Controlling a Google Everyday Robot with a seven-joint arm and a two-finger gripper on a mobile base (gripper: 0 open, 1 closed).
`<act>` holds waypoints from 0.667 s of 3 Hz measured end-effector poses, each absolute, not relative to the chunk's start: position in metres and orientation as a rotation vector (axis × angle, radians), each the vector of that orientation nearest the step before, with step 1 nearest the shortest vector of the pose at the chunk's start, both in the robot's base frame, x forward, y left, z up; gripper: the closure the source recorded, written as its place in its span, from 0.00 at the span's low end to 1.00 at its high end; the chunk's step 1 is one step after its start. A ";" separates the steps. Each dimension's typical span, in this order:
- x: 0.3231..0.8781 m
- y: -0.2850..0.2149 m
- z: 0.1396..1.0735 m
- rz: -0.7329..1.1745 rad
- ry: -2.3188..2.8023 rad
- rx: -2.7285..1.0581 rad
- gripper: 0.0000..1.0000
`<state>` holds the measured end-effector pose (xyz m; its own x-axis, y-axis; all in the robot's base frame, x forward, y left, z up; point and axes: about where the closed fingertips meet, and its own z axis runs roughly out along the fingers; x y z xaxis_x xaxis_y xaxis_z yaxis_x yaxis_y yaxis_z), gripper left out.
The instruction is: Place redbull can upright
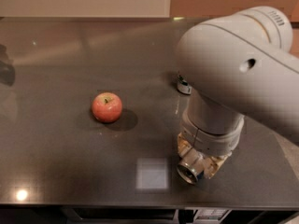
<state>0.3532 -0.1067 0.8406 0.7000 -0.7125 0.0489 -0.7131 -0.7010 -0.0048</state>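
The redbull can [188, 171] shows only its silver end, lying on its side low over the dark table [65, 167], with that end facing the table's front edge. My gripper [200, 163] hangs under the big grey arm at the front right. Its tan fingers [184, 146] sit on either side of the can and are closing on it. The arm hides the rest of the can's body.
A red apple [107, 107] sits left of the middle of the table. A small part of another can [183, 84] stands behind the arm. A pale square reflection [152, 173] lies on the table just left of the gripper.
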 end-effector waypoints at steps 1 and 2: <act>0.354 -0.105 0.855 0.053 -1.257 2.894 0.88; 0.360 -0.099 0.881 -0.061 -1.394 2.906 1.00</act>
